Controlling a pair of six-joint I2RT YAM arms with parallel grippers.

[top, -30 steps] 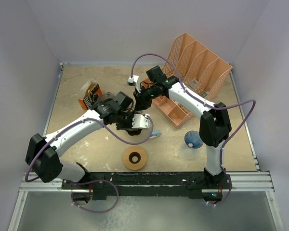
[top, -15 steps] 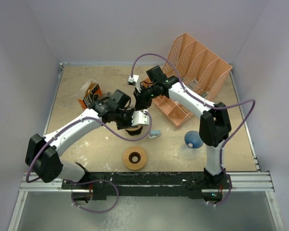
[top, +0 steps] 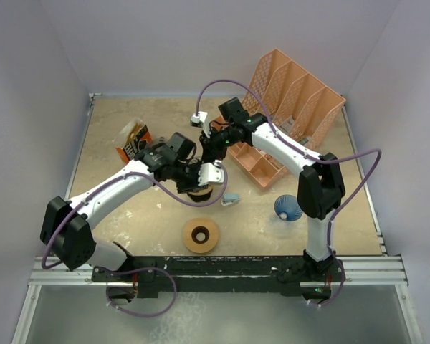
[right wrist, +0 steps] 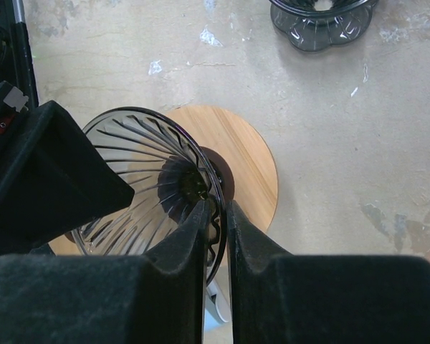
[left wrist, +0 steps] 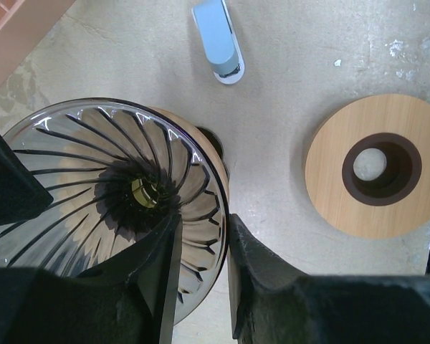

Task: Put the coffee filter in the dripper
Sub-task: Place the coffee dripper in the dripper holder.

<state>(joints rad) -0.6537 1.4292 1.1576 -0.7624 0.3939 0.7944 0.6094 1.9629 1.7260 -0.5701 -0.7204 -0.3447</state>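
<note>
A clear dark-ribbed glass dripper (left wrist: 93, 172) hangs over a wooden disc (right wrist: 247, 165) at mid-table. It also shows in the right wrist view (right wrist: 140, 165). My left gripper (left wrist: 203, 222) is shut on its near rim, one finger inside the cone and one outside. My right gripper (right wrist: 216, 208) is shut on the opposite rim. In the top view the left gripper (top: 204, 175) and right gripper (top: 211, 152) meet over it. A blue ribbed cone (top: 288, 208) stands alone at the right; I cannot tell if it is the filter.
A loose wooden ring (top: 201, 235) lies near the front, also in the left wrist view (left wrist: 330, 179). A small blue-white object (left wrist: 218, 39) lies beside the dripper. An orange file rack (top: 294, 97) and tray stand back right, a snack bag (top: 132, 140) back left. Another dark glass piece (right wrist: 319, 21) lies farther off.
Both grippers and the dripper between them have stayed nearly in place. Both stay shut on the rim.
</note>
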